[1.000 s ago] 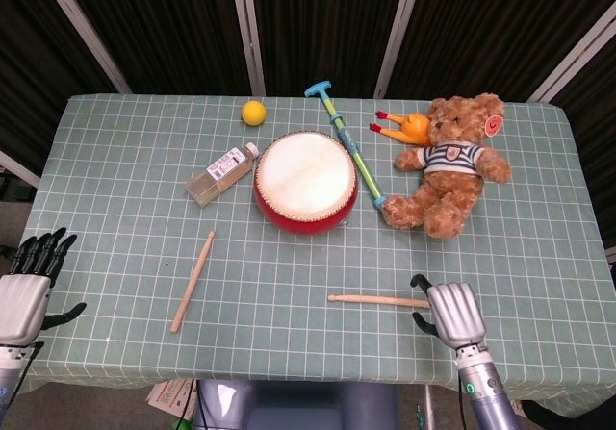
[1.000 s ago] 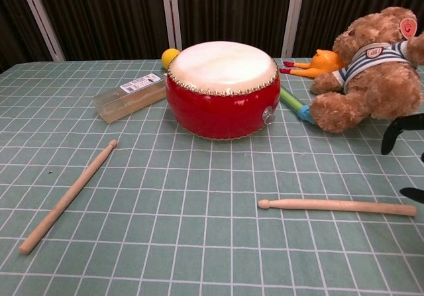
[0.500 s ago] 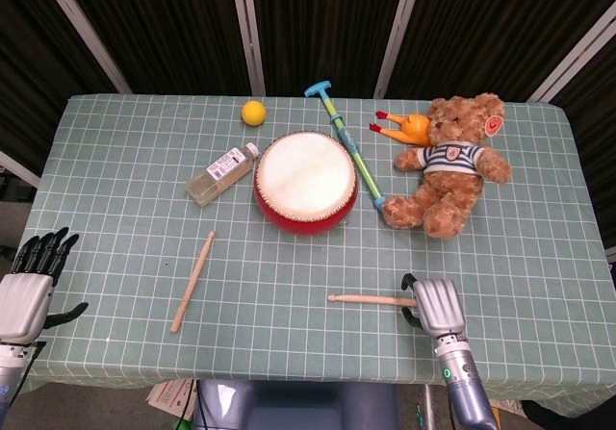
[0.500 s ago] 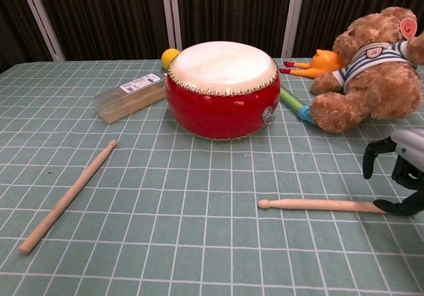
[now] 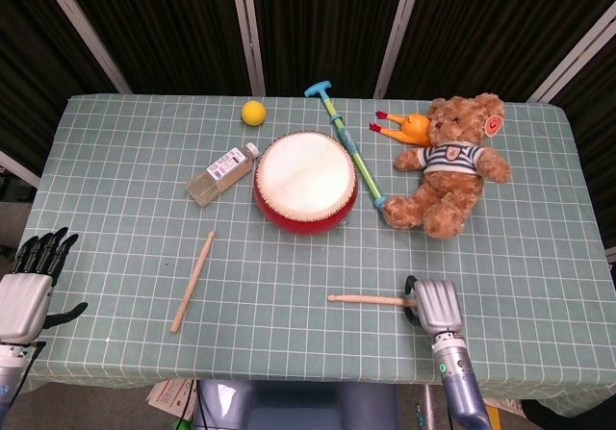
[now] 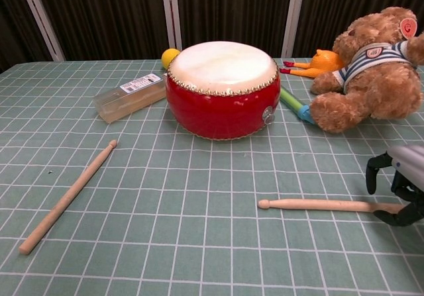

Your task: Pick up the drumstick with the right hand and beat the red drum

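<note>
Checked green cloth (image 5: 289,276), right hand (image 5: 435,305) with curled fingers over tapered wooden drumstick (image 6: 318,204), grasp unclear

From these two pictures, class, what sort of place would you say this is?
Probably a robot test bench set up indoors, not a home: a checked green tablecloth spread with toy props such as a red drum and teddy bear, dark panels behind.

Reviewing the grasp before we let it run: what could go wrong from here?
1. The right hand sits at the very butt end of the right drumstick, which lies flat on the cloth; the fingers may roll it away or catch too little of it.
2. Gripped that far back, the stick could pivot or slip when it hits the drum.
3. The swing path passes near the bear and might clip it.
</note>
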`<state>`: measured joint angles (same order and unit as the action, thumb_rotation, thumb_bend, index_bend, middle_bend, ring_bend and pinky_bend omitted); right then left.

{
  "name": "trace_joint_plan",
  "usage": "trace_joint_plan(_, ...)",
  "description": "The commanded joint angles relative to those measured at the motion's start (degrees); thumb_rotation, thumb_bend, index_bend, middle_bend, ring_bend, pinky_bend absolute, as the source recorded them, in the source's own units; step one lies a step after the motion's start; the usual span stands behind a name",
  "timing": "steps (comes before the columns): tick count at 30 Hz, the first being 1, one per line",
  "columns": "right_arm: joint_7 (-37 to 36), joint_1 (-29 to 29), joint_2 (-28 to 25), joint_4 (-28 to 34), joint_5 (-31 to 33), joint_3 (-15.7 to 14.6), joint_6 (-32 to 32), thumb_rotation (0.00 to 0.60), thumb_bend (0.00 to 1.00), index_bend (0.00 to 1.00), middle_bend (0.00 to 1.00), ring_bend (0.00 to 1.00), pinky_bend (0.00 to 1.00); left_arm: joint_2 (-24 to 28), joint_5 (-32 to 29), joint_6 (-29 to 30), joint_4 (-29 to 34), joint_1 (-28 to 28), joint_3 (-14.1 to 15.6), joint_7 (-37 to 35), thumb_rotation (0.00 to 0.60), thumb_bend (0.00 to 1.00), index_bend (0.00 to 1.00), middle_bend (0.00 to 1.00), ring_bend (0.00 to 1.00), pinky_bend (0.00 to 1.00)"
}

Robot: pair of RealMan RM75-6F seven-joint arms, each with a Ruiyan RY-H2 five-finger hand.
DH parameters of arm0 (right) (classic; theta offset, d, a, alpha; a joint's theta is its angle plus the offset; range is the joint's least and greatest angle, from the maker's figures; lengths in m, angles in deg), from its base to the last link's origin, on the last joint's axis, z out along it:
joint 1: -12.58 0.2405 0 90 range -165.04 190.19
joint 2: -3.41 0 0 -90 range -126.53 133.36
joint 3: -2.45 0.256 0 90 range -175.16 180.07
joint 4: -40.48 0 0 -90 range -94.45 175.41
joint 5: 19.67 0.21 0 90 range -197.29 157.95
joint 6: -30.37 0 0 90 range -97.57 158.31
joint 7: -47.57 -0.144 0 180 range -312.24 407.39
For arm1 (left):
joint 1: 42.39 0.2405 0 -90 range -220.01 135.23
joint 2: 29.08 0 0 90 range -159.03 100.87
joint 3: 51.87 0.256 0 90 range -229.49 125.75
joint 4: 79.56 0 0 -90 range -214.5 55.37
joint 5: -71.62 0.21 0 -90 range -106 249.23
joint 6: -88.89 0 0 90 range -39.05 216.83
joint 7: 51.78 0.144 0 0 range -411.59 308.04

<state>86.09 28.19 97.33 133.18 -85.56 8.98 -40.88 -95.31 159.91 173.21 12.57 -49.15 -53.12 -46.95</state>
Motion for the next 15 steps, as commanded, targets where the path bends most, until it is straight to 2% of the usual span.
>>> trace_joint_plan(1, -0.5, 0.0, 0.4, -0.9, 0.6, 0.0, 0.0, 0.600, 0.33, 0.50, 1.00, 1.00, 0.93, 0.0, 0.0, 0.0, 0.0, 0.0, 0.0, 0.0, 0.600, 0.00, 0.00, 0.00, 0.00, 0.00)
trace_joint_plan(15, 0.4, 0.8, 0.6, -2.7, 3.4, -0.3, 0.6, 0.600, 0.35, 0.50, 1.00, 1.00, 0.93, 0.0, -0.3, -0.1, 0.2, 0.0, 0.0, -0.1, 0.600, 0.00, 0.00, 0.00, 0.00, 0.00)
